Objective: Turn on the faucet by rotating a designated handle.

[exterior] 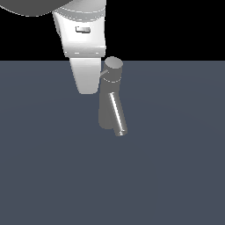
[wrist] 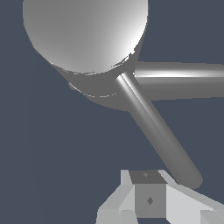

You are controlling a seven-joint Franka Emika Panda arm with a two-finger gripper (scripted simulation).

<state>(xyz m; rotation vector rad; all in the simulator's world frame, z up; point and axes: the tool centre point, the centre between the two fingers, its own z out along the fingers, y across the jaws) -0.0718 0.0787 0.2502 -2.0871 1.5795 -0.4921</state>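
The grey faucet [exterior: 111, 103] stands upright mid-scene, its slanted spout [exterior: 117, 115] pointing toward the camera. Its round cap [exterior: 114, 64] carries the handle [exterior: 105, 73], a thin rod pointing to the exterior view's left. My gripper [exterior: 87, 89] hangs just left of the handle's tip, fingers together and holding nothing. In the wrist view the cap [wrist: 85, 33] fills much of the frame. The handle [wrist: 157, 131] runs from it toward my gripper [wrist: 147, 180], and its free end lies right beside the fingertips. I cannot tell whether they touch. The spout [wrist: 183, 75] runs off sideways.
The faucet stands on a flat dark blue-grey surface [exterior: 52, 176]. The white arm [exterior: 81, 30] comes down from above at the faucet's left.
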